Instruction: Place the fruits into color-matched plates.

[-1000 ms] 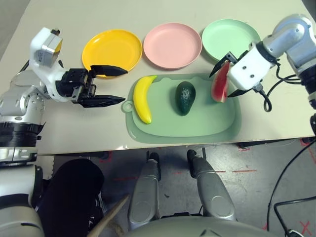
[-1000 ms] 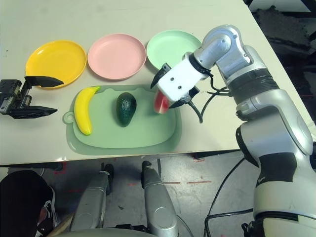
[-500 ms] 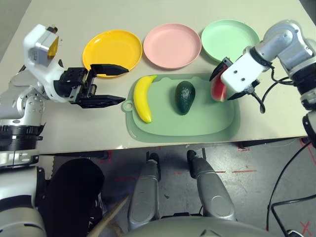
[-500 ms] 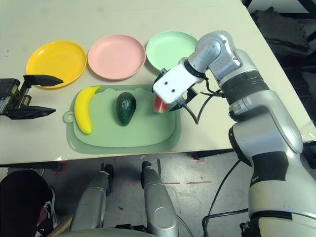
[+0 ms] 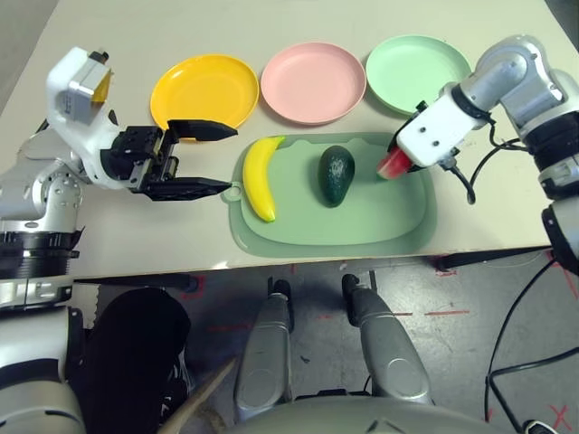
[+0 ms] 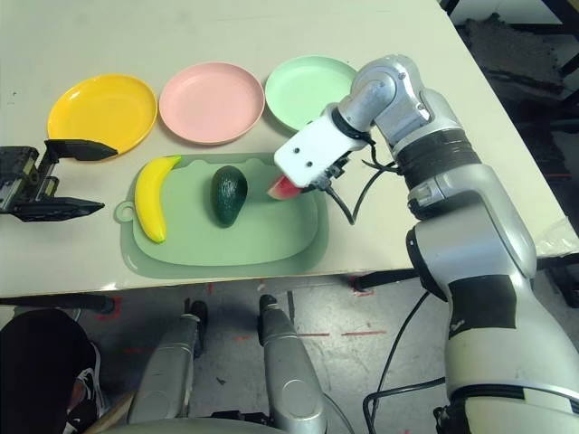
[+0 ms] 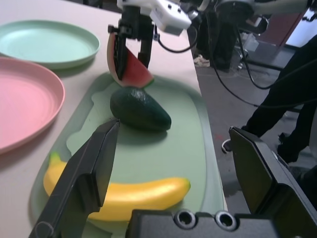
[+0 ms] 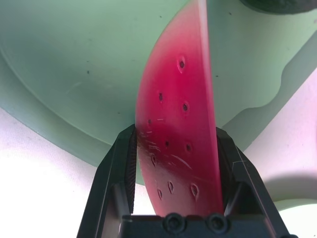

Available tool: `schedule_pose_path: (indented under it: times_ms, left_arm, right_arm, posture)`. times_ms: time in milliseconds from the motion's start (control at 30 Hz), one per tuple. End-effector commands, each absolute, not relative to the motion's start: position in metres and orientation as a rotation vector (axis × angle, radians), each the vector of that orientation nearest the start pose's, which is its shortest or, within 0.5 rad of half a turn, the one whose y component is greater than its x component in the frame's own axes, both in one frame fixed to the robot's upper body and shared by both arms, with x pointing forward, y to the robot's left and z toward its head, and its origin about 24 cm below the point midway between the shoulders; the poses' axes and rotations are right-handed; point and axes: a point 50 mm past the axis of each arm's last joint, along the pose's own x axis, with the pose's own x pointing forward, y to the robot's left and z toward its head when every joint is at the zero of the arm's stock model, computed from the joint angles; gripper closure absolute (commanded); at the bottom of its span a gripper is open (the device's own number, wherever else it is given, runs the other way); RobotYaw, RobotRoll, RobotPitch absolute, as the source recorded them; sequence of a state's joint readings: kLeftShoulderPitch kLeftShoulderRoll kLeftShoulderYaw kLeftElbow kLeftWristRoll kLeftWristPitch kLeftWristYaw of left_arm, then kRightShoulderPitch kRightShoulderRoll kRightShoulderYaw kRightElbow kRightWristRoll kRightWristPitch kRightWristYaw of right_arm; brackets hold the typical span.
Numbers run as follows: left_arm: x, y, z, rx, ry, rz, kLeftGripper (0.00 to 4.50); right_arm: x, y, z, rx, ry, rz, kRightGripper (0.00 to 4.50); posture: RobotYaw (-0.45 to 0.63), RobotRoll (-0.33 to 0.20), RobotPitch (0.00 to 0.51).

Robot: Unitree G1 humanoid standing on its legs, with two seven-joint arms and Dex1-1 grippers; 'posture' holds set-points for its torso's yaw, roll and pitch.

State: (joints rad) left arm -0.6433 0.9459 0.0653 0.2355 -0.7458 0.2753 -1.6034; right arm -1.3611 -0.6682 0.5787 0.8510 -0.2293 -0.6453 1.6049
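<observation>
"Surface?"

"One pale bench (image 5: 298, 18), above a grey floor (image 6: 235, 362) with red marks."

"Right gripper (image 8: 175, 129)?"

"Jaws clamped on the watermelon wedge (image 8: 178, 114), one on each side. Wedge: red, dark seeds, held over the right end of the board; whether it touches the board, I cannot tell."

"Left gripper (image 5: 232, 158)?"

"Jaws wide apart, nothing between them, near the board's looped left end."

"The board (image 5: 298, 231)?"

"One, oblong, pale green, lying on the bench. Upon it, two fruits: banana (image 5: 260, 181), yellow, curved, towards the left end; avocado (image 5: 336, 176), dark green, near the middle, between banana and wedge."

"Plates?"

"Three, round, shallow, in a row on the bench beyond the board. Left to right: yellow plate (image 5: 206, 92), pink plate (image 5: 313, 81), mint green plate (image 5: 417, 72). The mint one is the nearest of the three to the wedge."

"Further out?"

"A person's dark-clothed legs (image 7: 282, 96), seen past the bench in the left wrist view; black cables (image 6: 398, 362) hanging by the robot's right arm (image 6: 484, 235)."
</observation>
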Motion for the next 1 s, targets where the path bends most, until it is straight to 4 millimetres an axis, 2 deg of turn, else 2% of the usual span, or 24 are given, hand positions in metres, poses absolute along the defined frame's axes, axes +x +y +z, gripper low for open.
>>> schedule_pose_path:
  times_ms: [33, 433, 733, 1000]
  left_arm:
    - [0.277, 0.256, 0.238, 0.391, -0.042, -1.482, 0.00]
    - [0.280, 0.258, 0.234, 0.579, 0.107, -1.444, 0.00]
    - [0.295, 0.253, 0.237, 0.668, 0.044, -1.291, 0.00]
    - [0.301, 0.247, 0.244, 0.675, 0.008, -1.206, 0.00]
  right_arm:
    - [0.357, -0.148, 0.247, -1.726, 0.281, 1.586, 2.36]
    - [0.353, -0.140, 0.258, -1.673, 0.250, 1.576, 2.36]
    - [0.355, -0.122, 0.293, -1.566, 0.176, 1.527, 2.36]
    - [0.370, -0.108, 0.324, -1.507, 0.092, 1.364, 2.36]
  posture:
    - [-0.07, 0.000, 0.361]
    - [-0.07, 0.000, 0.356]
    - [-0.07, 0.000, 0.360]
    - [-0.07, 0.000, 0.361]
